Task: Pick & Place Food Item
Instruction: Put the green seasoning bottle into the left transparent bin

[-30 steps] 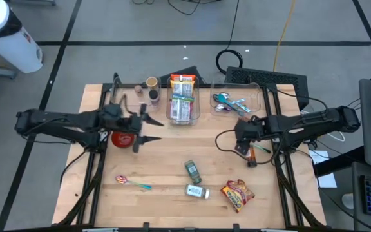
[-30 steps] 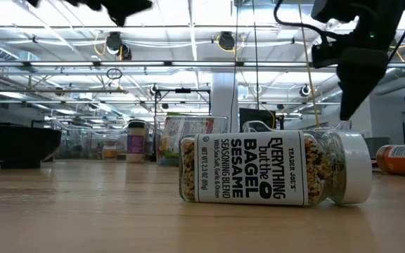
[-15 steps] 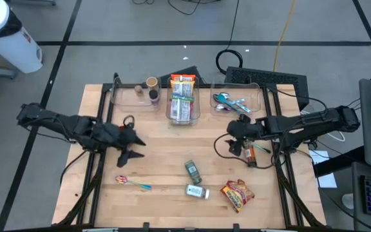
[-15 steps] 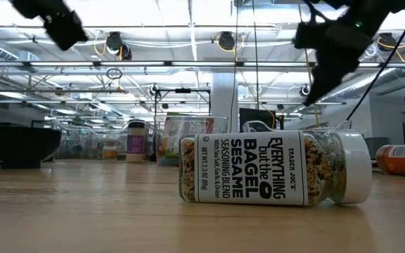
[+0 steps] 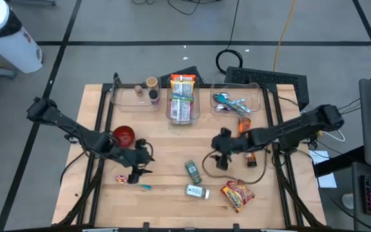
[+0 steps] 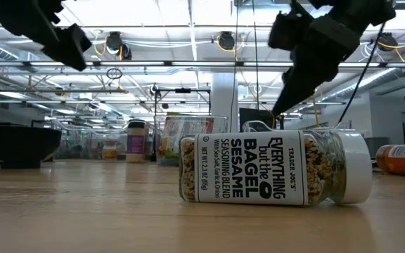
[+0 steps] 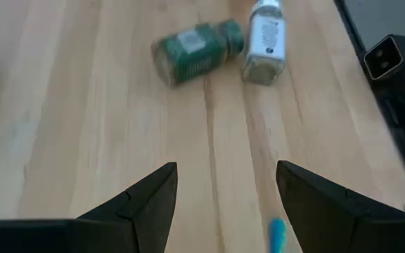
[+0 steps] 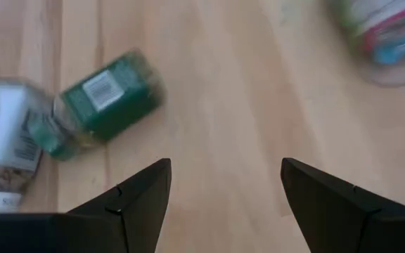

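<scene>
Wood-plank tabletop: green-label spice jar lying at 6 o'clock; left hand & right hand both open, empty.

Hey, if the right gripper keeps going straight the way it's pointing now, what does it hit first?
Probably the green-labelled jar lying on its side. The right gripper, open and empty, points roughly at it across bare wood. The bagel seasoning jar lies just beyond, off to one side. Depth is hard to judge.
</scene>
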Available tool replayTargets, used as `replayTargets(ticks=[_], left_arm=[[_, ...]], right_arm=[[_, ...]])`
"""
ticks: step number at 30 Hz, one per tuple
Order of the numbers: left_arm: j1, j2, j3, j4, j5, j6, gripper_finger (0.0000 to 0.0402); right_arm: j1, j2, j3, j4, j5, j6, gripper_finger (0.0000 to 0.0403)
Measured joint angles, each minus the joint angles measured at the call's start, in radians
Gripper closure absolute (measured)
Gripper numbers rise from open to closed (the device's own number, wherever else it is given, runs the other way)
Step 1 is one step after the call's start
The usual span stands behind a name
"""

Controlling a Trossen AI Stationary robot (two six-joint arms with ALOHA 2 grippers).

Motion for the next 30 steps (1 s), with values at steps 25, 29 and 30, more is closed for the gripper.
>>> replayTargets(ticks=[25, 29, 30], left_arm=[[0.118, 0.267, 0.000, 0.322, 0.083, 0.622, 0.0151], [0.137, 0.281, 0.000, 0.350, 0.086, 0.665, 0.0151], [0.142, 0.280, 0.000, 0.355, 0.086, 0.678, 0.0151]], right_arm=[[0.156, 0.358, 0.275, 0.187, 0.157, 0.398, 0.0140], [0.178, 0.406, 0.277, 0.223, 0.217, 0.495, 0.0140], [0.183, 0.418, 0.275, 0.225, 0.232, 0.513, 0.0140]])
